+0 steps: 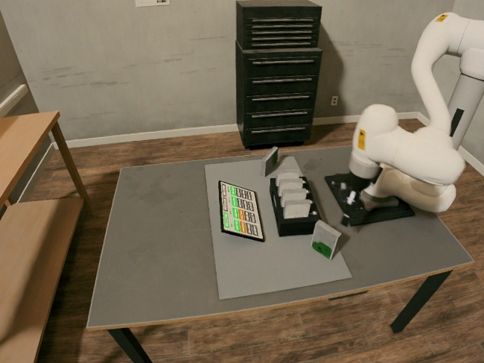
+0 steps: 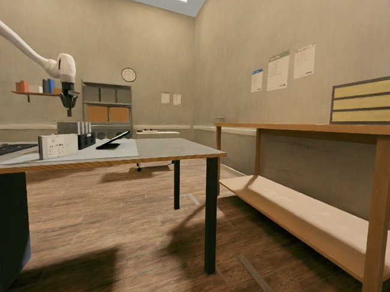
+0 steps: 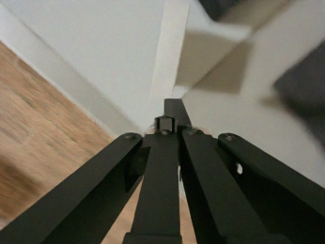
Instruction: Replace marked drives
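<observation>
My gripper is shut and empty, with its fingertips together above the table, right of the dock in the top view. The black dock stands on the mat with several pale drives upright in a row. One loose drive stands on edge near the dock's front end, a green patch low on its face. Another loose drive stands behind the dock. The tilted screen shows green first marks in four rows and orange second marks in the two nearest rows.
A black plate lies on the table right of the dock, partly under the arm. The arm reaches in from the right in the top view. The table's front edge runs beyond the mat.
</observation>
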Controlling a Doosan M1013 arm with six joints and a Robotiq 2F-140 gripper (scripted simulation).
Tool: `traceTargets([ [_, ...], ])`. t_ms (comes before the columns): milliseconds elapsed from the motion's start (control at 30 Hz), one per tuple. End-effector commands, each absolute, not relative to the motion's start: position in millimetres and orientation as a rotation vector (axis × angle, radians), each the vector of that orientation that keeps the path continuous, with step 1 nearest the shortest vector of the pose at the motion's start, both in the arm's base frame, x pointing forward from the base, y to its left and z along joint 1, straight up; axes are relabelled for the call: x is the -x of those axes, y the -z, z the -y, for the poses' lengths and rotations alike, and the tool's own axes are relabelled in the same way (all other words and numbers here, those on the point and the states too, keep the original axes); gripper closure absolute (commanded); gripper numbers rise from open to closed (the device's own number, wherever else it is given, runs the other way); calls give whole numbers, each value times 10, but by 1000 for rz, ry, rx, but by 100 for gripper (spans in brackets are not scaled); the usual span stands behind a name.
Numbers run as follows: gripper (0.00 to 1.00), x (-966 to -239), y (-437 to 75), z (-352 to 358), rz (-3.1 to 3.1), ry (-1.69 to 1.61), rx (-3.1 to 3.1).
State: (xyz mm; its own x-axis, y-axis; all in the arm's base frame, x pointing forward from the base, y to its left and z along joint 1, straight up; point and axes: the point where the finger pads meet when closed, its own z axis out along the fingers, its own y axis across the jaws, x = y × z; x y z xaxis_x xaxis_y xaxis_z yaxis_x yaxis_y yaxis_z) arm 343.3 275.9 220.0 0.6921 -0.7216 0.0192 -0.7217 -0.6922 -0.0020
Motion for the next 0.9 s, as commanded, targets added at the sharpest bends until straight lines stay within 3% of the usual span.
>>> traceTargets([
  [0,90,-3622,-2216,-2220,984,-5,-2990],
  [433,90,-3642,-2189,-525,214,-7,-3139],
  [867,90,-3629,-2187,-470,185,-7,-3141],
])
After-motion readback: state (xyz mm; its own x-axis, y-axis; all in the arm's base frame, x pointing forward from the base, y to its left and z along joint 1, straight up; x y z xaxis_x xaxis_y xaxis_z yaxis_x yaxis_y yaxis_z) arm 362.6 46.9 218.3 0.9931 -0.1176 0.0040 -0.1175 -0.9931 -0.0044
